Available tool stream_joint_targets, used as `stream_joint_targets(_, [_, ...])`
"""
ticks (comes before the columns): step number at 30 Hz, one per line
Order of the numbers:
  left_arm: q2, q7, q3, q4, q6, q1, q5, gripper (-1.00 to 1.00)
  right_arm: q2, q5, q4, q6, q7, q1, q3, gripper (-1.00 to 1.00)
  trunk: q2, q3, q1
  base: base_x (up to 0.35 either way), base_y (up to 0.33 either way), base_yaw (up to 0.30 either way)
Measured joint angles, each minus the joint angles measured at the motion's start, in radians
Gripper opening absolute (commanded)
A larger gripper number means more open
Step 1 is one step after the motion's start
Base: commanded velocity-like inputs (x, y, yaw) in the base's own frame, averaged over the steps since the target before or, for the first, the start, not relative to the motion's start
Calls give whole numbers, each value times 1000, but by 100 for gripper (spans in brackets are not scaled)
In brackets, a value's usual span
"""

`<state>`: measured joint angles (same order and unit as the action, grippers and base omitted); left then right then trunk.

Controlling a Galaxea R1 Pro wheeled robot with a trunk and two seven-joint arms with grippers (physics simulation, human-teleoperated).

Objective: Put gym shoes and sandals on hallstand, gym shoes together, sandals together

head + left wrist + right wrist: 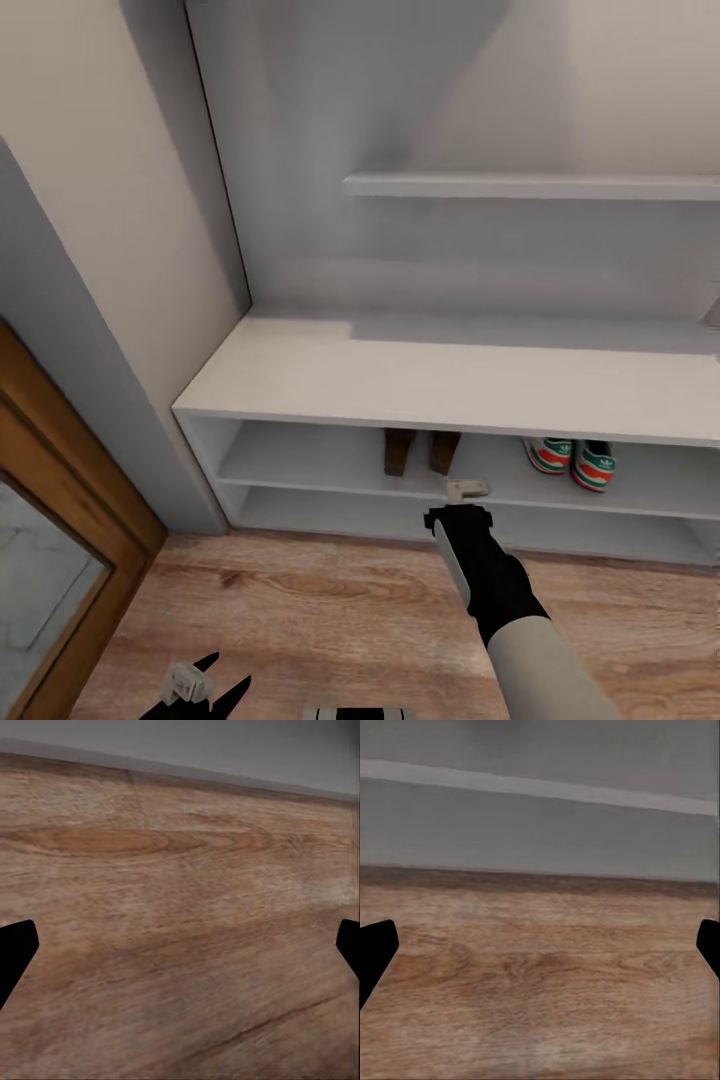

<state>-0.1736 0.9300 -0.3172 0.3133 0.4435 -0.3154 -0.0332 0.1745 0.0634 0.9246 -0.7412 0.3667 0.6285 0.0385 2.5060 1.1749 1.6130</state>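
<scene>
Left pincer (pixel 195 690) hung wide and empty at 7 o'clock over the corridor floor (pixel 300 620). Right pincer (pixel 462 498) at 12, apparently wide, empty, near the hallstand (pixel 450 375) edge. Beyond, sandals (pixel 421 450) and gym shoes (pixel 572 461) sat paired inside. Risk: withdrawing wrist clipping the sandals off.

The right gripper (pixel 458 515) is hanging low before the hallstand (pixel 450 385), its arm reaching forward over the corridor floor (pixel 330 620). Just beyond its tip, the sandals (pixel 421 451) are standing side by side on the shelf under the bench top. Further to its right on that shelf, the gym shoes (pixel 572 461) are sitting together.
</scene>
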Motion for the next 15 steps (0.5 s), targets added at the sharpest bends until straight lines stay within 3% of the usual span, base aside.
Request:
stream_joint_targets(9, [0, 0, -2, 0, 0, 0, 0, 100, 0, -1, -86, 9, 0, 0, 0, 100, 0, 0, 0, -288, -141, 0])
stream_joint_targets(15, [0, -1, -6, -1, 2, 0, 1, 100, 0, -1, -189, 119, -2, -2, 0, 100, 0, 0, 0, -302, -124, 0])
